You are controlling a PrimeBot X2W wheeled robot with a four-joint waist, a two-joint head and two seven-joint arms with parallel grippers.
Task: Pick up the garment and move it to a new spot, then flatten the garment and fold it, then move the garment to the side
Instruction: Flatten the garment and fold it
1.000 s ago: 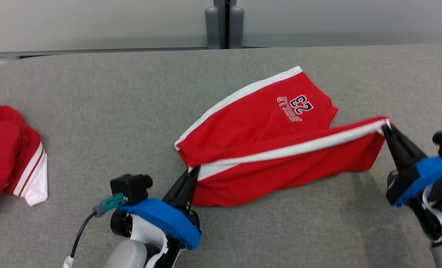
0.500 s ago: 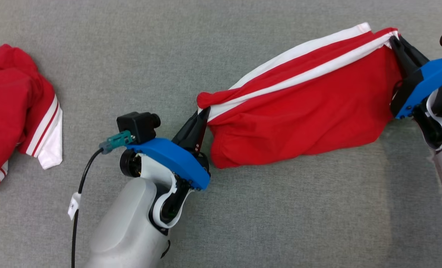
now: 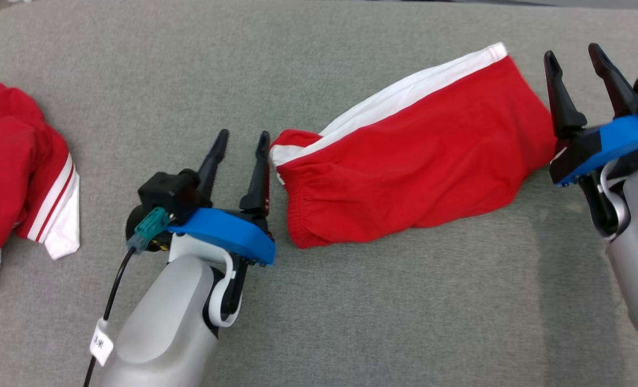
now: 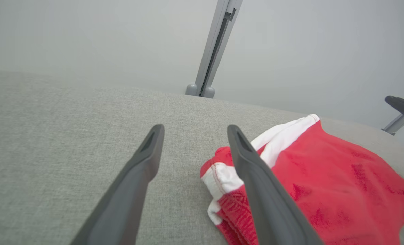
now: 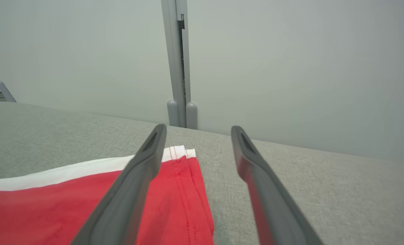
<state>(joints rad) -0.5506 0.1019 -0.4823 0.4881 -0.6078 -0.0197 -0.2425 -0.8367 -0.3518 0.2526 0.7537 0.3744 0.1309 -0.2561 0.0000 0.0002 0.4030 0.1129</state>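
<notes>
We see the garment [image 3: 415, 166], a pair of red shorts, lying folded on the grey surface [image 3: 351, 322], toward 1 o'clock from the middle of the head view. It runs aslant, its gathered waist end at 8 o'clock and its hem end at 2 o'clock. A white stripe [image 3: 404, 94] borders its 12 o'clock edge. No finger holds it.

Our left gripper [image 3: 243, 134] sits at 7 o'clock of the head view with its jaws spread wide and nothing between them. Its fingers point toward 12 o'clock. The finger nearer the shorts stands just beside the waist end, and we cannot tell whether it touches the cloth. In the left wrist view that finger crosses in front of the white-trimmed corner, and the gap between the two fingers shows bare grey fabric.

Our right gripper [image 3: 571, 51] stands at 2 o'clock, jaws likewise parted and empty, just beside the hem end. In the right wrist view its left finger lies across the hem corner and its other finger over bare fabric.

A second red garment [image 3: 12, 177] with white trim lies crumpled at 9 o'clock, well apart from the shorts. A black cable [image 3: 117, 285] hangs from the left wrist. In both wrist views a grey post [image 5: 179, 68] rises behind the surface at 12 o'clock.
</notes>
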